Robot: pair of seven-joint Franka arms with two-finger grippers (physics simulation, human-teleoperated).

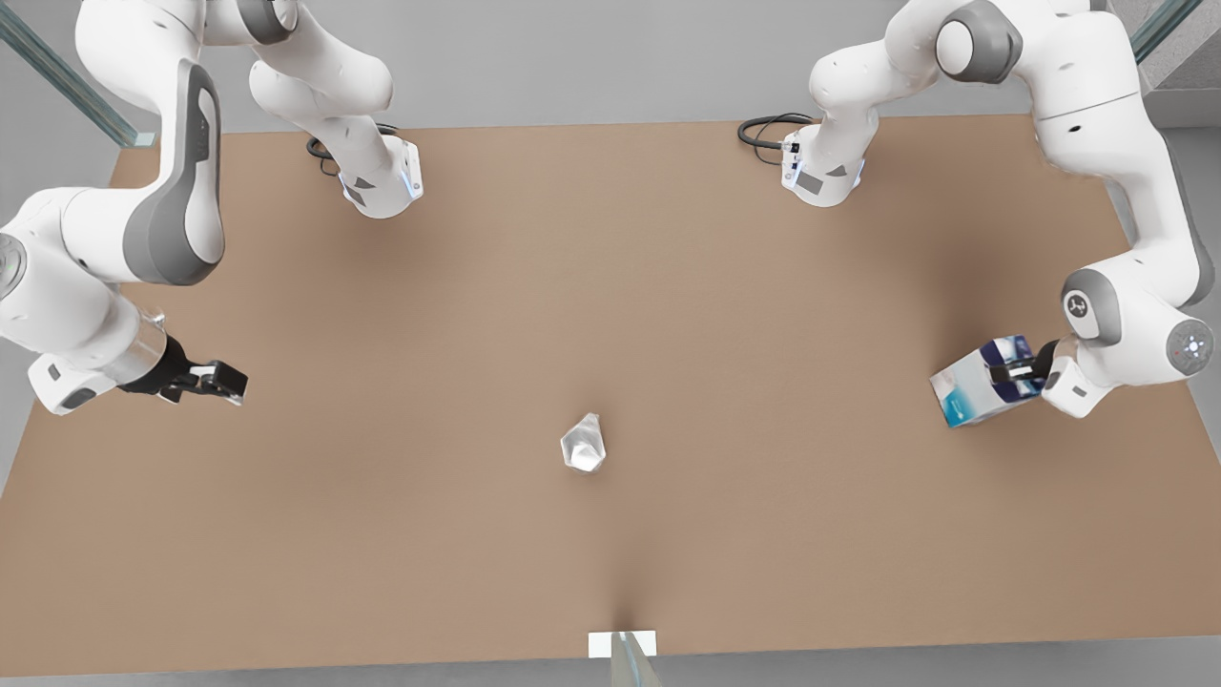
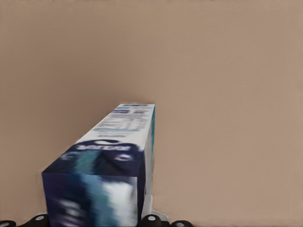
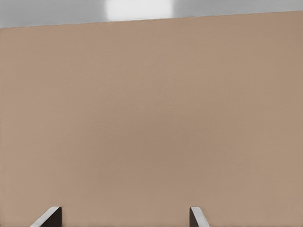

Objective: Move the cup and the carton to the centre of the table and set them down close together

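Clamping one carton (image 1: 973, 389), the left gripper (image 1: 1013, 369) hovers; right gripper (image 1: 215, 380) spread; one cup (image 1: 584, 445) central.

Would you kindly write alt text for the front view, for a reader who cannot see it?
The left gripper, at the front view's right, grips the tilted carton above the brown table. The cup sits near the centre, and the right gripper waits open at the front view's left.

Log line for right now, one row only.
left gripper: shut on carton, front view's right | right gripper: open, empty, front view's left | cup: centre of table
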